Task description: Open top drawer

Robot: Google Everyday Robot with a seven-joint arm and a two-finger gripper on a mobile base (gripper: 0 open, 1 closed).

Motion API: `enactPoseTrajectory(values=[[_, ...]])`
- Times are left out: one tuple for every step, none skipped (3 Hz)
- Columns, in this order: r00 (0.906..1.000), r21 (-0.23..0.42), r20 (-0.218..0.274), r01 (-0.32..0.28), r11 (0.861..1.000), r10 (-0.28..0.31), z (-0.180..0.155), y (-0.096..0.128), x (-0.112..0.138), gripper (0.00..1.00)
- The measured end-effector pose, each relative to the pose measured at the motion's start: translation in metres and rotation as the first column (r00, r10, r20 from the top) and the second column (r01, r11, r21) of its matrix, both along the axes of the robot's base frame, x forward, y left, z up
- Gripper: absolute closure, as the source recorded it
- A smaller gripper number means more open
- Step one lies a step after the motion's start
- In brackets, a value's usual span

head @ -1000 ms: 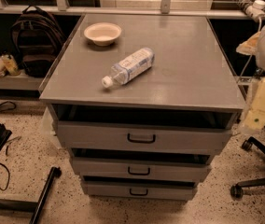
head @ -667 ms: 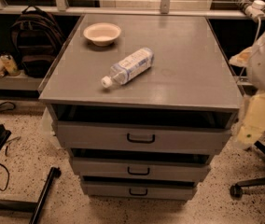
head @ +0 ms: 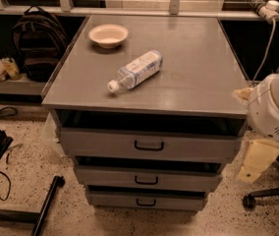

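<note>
The top drawer [head: 149,144] is the widest of three grey drawers under the grey cabinet top. Its flat front carries a small black loop handle [head: 149,145] at the centre. It looks closed, with a dark gap above it. The middle drawer [head: 147,179] and the smallest bottom drawer [head: 146,200] sit below it, each stepped in a little. My arm's white rounded joint [head: 277,107] is at the right edge. My gripper [head: 257,161], a cream-coloured part, hangs below the joint, to the right of the top drawer's front and apart from it.
A clear plastic bottle [head: 135,70] lies on its side on the cabinet top [head: 193,68], and a cream bowl [head: 108,35] stands at its back left. A black backpack [head: 36,43] is on the left, a black stand leg [head: 46,205] is on the floor, and a chair base [head: 267,195] is at the right.
My arm has moved left and nearer the cabinet's right front corner. The drawers, the bottle and the bowl have not moved.
</note>
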State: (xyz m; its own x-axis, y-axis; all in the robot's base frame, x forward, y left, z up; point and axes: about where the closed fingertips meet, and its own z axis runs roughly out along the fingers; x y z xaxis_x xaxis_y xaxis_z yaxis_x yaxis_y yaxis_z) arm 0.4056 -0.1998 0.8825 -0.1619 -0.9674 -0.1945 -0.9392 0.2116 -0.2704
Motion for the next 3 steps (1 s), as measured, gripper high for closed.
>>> enactPoseTrajectory(values=[[0.9999,0.037,0.011,0.008,0.999,-0.009,-0.026,-0.004,0.001,0.00],[0.9995,0.141,0.011,0.027,0.990,-0.028,-0.059,-0.012,0.008,0.00],[0.9988,0.255,-0.012,0.049,0.966,-0.048,-0.089,-0.013,0.016,0.00]])
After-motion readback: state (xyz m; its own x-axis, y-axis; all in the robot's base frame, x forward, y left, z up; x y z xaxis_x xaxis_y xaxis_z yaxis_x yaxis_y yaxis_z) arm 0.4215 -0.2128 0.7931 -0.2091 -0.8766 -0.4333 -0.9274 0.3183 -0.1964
